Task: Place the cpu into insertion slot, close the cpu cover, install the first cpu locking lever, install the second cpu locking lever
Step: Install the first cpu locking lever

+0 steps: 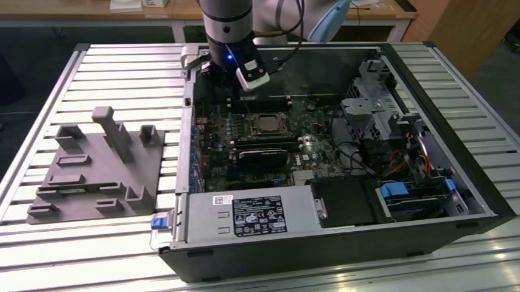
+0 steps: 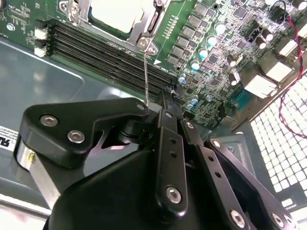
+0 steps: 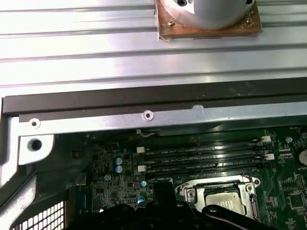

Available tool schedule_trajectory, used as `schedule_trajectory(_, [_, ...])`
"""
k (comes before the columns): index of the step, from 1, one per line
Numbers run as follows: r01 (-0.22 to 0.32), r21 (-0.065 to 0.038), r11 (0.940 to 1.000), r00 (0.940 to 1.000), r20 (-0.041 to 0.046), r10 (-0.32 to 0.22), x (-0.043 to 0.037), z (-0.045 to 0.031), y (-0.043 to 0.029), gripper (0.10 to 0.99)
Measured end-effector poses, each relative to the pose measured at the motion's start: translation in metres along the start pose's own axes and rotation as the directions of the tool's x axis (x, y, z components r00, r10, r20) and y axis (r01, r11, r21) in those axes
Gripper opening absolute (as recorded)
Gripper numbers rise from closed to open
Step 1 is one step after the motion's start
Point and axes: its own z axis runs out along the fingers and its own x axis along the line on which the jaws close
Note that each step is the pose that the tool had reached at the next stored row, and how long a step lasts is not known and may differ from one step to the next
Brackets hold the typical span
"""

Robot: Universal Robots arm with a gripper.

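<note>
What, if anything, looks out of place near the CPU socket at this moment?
One thin wire locking lever stands up from the corner of the cpu cover instead of lying flat along it; its free end reaches the gripper. The cpu lies level inside the frame. Nothing else stands out.

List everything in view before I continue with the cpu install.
table: one, silver slats, under everything.
computer case: one, black, open, on the table.
fixture block: one, grey, on the table, exterior view's left of the case.
circuit board: one, green, inside the case.
insertion slot: one, silvery rim, mid-board.
cpu: one, pale silver-beige, in the insertion slot.
cpu cover: one, grey frame, lying around the cpu.
locking lever: one, thin silvery wire, standing up at the slot's corner.
memory slots: four, black, beside the insertion slot.
power supply: one, grey with black label, inside the case.
arm: one, grey, above the case.
pincer: one, black, close to the locking lever.
</note>
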Motion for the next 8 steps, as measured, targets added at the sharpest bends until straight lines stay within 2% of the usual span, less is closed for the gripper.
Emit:
schedule_trajectory(4, [0.000,0.000,1.0000,1.0000,-0.0001,0.000,-0.0015,0.0004,0.0000,0.106])
schedule_trajectory(8, [0.000,0.000,1.0000,1.0000,-0.0001,0.000,-0.0084,0.0012,0.0007,0.106])
